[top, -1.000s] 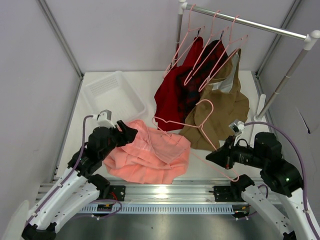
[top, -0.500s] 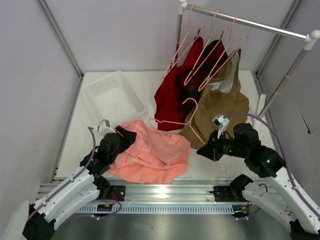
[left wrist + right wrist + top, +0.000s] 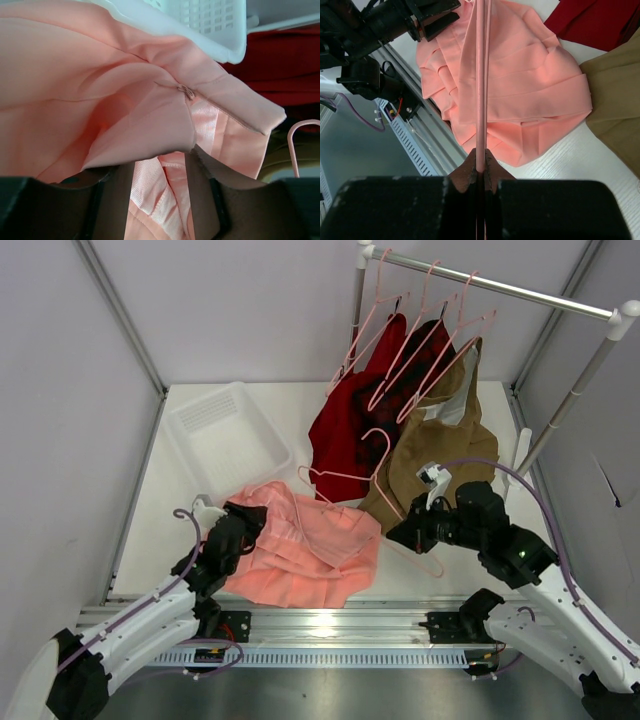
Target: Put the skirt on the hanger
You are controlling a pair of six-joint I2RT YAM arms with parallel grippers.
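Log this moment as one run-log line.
left gripper: jaws apart astride skirt fold | right gripper: jaws shut on hanger | skirt: not yet on hanger

Both arms shared one build: glossy white tube-like links at the lower corners of the top view, with chunky matte-black joint housings farther up the frame. The left arm [image 3: 135, 625] and the right arm [image 3: 560, 605] each carried a thin purple cable [image 3: 547, 508] in a loose loop. A small white camera block [image 3: 432, 478] topped each wrist. Black base brackets [image 3: 470, 618] sat at the bottom of the frame. In the wrist views, the left gripper [image 3: 157, 170] had blunt, dark brownish fingers [image 3: 112, 200]. The right gripper [image 3: 480, 167] showed a black boxy body across the bottom edge and tapered brown fingertips [image 3: 466, 175].
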